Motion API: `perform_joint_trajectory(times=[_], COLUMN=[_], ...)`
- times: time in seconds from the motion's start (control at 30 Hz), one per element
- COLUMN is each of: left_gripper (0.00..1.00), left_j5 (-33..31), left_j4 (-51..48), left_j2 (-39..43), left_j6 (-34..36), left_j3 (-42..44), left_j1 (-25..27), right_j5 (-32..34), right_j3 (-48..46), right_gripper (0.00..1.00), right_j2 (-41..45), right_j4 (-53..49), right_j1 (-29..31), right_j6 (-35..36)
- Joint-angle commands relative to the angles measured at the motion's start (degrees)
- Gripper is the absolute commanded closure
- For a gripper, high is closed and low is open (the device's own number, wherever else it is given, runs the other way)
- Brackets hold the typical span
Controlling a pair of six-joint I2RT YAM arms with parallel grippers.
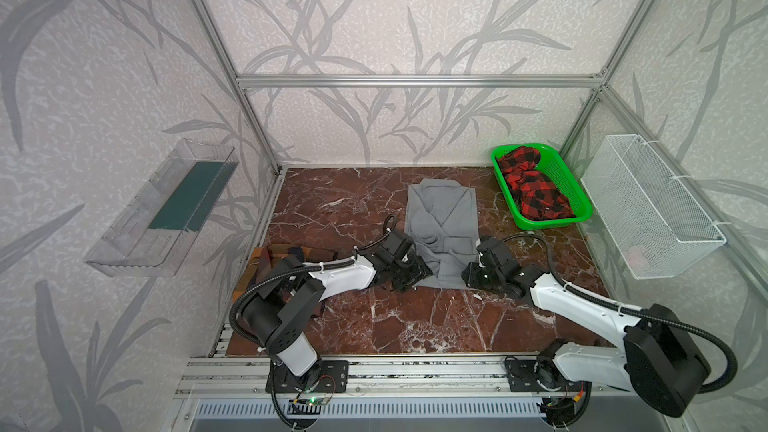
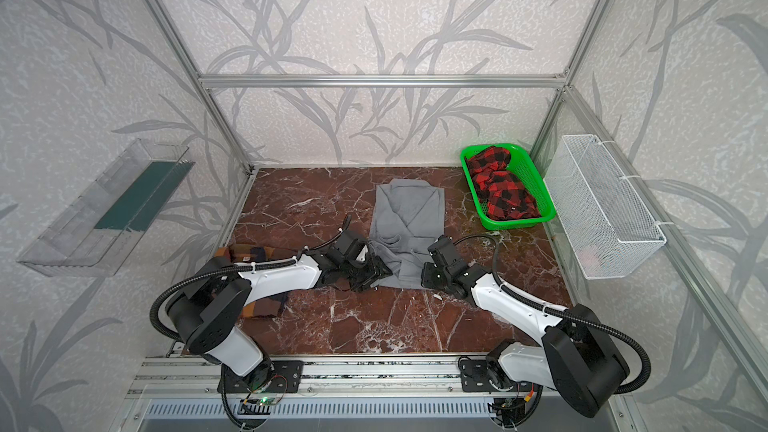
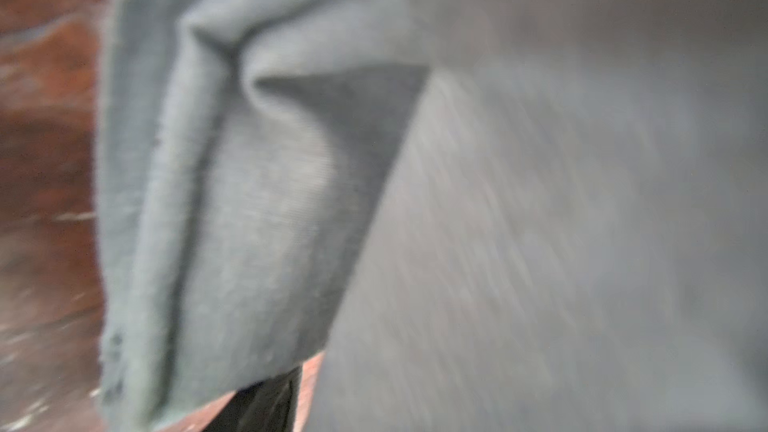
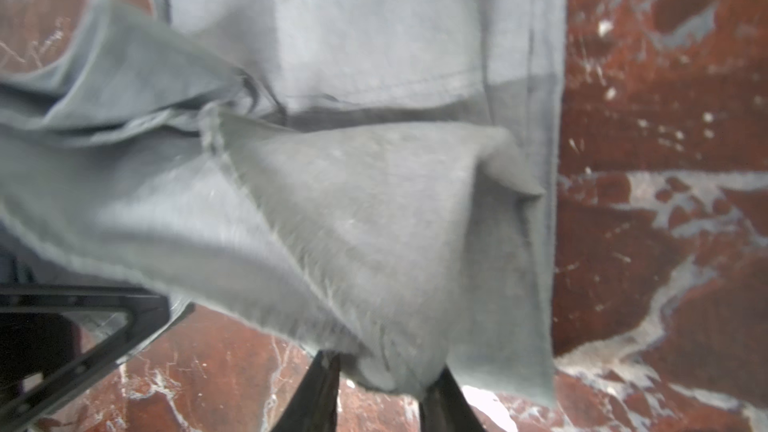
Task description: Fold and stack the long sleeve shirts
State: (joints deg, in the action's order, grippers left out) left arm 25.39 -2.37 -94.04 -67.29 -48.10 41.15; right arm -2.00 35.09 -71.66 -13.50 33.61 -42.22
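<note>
**Preparation for a lengthwise fold**

The large plain grey cloth shirt (image 1: 440,218) is laid mid-frame in both top views on the red marble tabletop (image 1: 332,209), long axis running upper to lower. Its lower right corner is pinched between the black fingers (image 4: 318,392) of the right gripper (image 4: 380,388) — a closed hold. The left gripper (image 1: 417,274) is set at the lower left corner; its state cannot be told. The orange, brown and navy checked shirt (image 1: 270,255) is seen at lower left. The lower edge is judged due upward.
</note>
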Motion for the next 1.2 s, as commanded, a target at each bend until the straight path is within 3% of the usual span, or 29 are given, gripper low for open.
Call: perform_joint_trajectory(times=[0.0, 0.5, 0.73, 1.0, 1.17], left_gripper=[0.38, 0.39, 0.4, 0.41, 0.42], left_j5=[0.6, 1.2, 0.6, -0.2, -0.5], left_j4=[-1.9, -10.0, -14.9, -20.5, -20.3], left_j2=[-0.9, -6.8, -12.1, -17.6, -16.1], left_j6=[1.2, 5.3, 7.7, 9.9, 9.9], left_j3=[-4.3, -18.2, -28.6, -39.6, -40.2], left_j1=[-0.5, -2.4, -2.8, -4.0, -5.0], right_j5=[-0.3, -4.6, -6.5, -6.4, -6.5], right_j3=[3.1, 10.3, 15.9, 20.4, 23.3], right_gripper=[0.68, 0.68, 0.68, 0.61, 0.59], right_j2=[-1.1, -6.8, -11.3, -14.7, -17.4], right_j4=[1.0, 4.1, 4.8, 3.7, 3.5], right_j1=[-0.9, -9.0, -12.0, -13.1, -14.3], right_j6=[1.5, 2.7, 2.8, 2.6, 2.2])
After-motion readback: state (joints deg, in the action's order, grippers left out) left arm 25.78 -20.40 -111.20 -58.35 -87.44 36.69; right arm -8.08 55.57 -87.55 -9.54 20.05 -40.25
